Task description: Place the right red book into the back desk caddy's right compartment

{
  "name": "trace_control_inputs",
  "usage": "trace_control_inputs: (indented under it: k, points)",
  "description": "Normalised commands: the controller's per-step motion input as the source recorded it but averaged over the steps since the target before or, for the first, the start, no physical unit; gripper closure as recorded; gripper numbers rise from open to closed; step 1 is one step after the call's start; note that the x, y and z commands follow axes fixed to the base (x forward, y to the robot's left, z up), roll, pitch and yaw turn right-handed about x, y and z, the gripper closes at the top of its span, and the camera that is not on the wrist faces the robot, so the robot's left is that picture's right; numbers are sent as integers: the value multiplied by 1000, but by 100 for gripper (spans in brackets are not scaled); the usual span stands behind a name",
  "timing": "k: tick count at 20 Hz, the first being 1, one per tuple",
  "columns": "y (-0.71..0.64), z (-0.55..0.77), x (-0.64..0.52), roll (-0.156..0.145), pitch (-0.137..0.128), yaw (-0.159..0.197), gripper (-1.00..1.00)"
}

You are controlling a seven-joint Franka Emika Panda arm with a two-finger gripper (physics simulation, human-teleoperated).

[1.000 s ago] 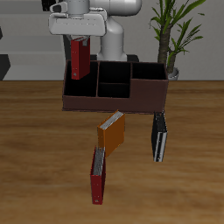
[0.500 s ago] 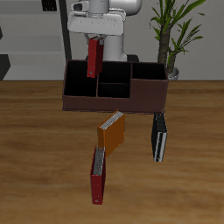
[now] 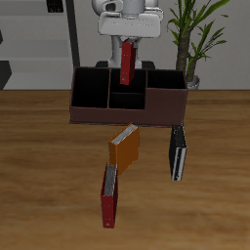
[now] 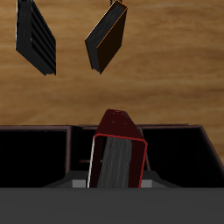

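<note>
Red book [image 3: 127,61] hanging upright from the gripper [image 3: 128,39], clamped at its top end between the fingers, above the caddy [image 3: 127,110] and over its small middle cells. Seen from outside only: the arm above, a potted plant [image 3: 190,34] behind the caddy, a second red book [image 3: 109,196] standing on the wooden table [image 3: 39,176] nearest the front edge, and the right compartment [image 3: 94,87] as an open end bay, off to one side of the held book, not beneath it. Seen from the wrist only: the book's [image 4: 116,157] dark cover and pale page edge close up, its lower end pointing down at the caddy's [image 4: 35,153] dark cells, dividers showing on either side. Shown in both: an orange book [image 3: 124,147] [image 4: 107,37] and a black book [image 3: 178,152] [image 4: 36,37] upright on the table before the caddy, apart from each other. Fingertips themselves visible on either side of the book in the wrist view.
</note>
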Motion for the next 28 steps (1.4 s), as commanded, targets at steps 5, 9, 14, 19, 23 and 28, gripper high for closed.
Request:
trace_control_inputs:
  k: [5,9,14,19,23,28]
  points:
    - [585,77,-112,62,-2,26,100]
    - [467,94,-97,59,6,-3,100]
    - [383,123,-93,57,18,-38,100]
    - [228,78,-36,10,-15,-18,100]
    - [226,-75,-39,35,16,-6,100]
    - [-13,-141,54,-2,28,-3,100]
